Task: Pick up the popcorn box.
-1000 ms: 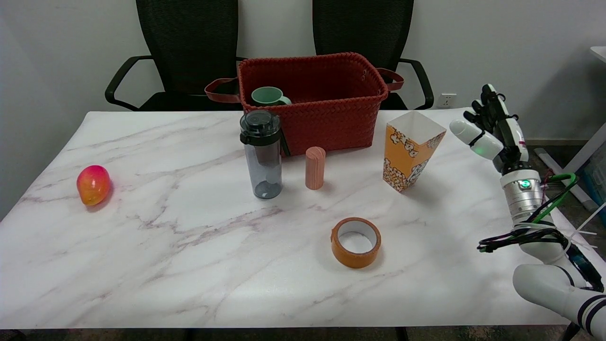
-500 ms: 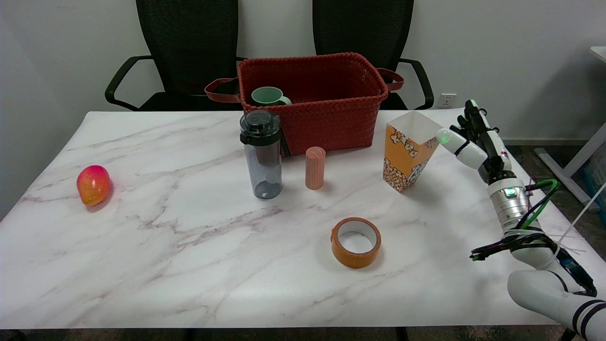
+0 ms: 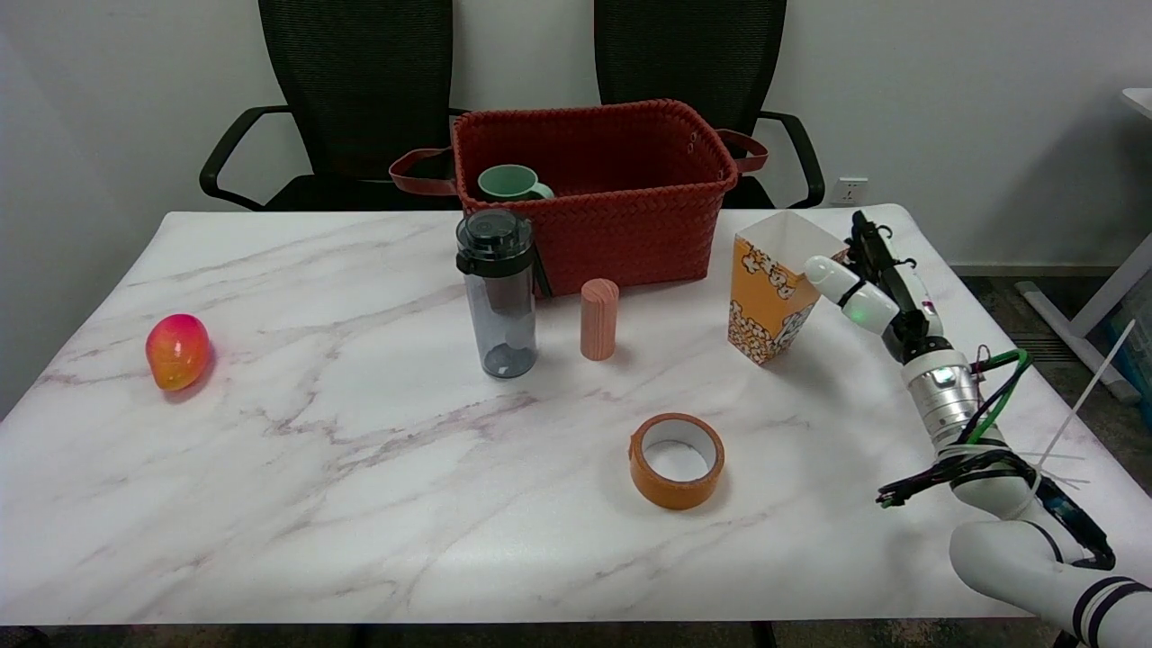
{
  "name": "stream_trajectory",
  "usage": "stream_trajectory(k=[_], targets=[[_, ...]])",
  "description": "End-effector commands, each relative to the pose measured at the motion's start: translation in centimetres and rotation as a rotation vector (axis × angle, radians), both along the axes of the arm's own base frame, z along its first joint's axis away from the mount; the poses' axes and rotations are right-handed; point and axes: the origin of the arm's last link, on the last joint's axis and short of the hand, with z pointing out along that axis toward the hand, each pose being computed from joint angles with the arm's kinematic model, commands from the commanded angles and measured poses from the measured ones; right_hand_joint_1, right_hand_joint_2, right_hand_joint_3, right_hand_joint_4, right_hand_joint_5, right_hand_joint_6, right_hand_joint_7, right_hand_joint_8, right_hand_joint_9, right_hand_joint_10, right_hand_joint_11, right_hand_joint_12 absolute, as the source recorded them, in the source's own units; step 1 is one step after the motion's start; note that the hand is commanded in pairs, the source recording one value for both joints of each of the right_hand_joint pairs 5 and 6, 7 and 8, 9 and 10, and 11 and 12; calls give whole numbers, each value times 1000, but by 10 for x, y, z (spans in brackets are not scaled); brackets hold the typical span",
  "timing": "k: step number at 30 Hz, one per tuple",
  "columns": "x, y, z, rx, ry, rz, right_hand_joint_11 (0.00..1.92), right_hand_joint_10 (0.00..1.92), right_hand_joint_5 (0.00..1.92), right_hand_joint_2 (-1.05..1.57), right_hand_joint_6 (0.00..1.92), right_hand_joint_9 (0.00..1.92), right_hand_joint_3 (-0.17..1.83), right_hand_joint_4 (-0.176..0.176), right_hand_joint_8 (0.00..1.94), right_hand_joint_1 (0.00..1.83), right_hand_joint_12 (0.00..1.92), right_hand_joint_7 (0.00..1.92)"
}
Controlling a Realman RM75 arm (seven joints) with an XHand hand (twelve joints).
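Your right hand (image 3: 871,277): fingers spread, holding nothing, thumb tip right at the popcorn box (image 3: 779,284) | arm reaches in from lower right, hand upright | box stands upright on worktop (image 3: 360,468), right of red basket (image 3: 594,189)

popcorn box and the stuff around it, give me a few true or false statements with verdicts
1. The popcorn box stands upright on the table. True.
2. The right robot hand has lifted the box clear of the table. False: the box rests on the table, with the hand at its right side.
3. A green mug sits inside the red woven basket. True.
4. The orange tape roll lies inside the basket. False: it lies on the table, nearer the camera than the box.
5. The water bottle lies on its side. False: it stands upright beside the pink cylinder.
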Motion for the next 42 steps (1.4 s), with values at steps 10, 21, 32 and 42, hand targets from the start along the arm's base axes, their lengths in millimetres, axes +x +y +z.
stream_trajectory(k=[10, 21, 32, 42], targets=[[-11, 3, -25, 47, -36, -23, 243, 58, 0, 725, 0, 58, -6, 0, 0, 593, 243, 0], [-1, 9, -6, -19, -25, 37, 200, 57, 0, 798, 0, 57, 212, 0, 0, 515, 200, 0], [2, 16, 1, -44, -21, 58, 198, 68, 0, 835, 0, 68, 360, 0, 0, 463, 198, 0], [2, 29, 6, -41, -24, 59, 213, 82, 0, 851, 0, 82, 476, 0, 0, 423, 213, 0]])
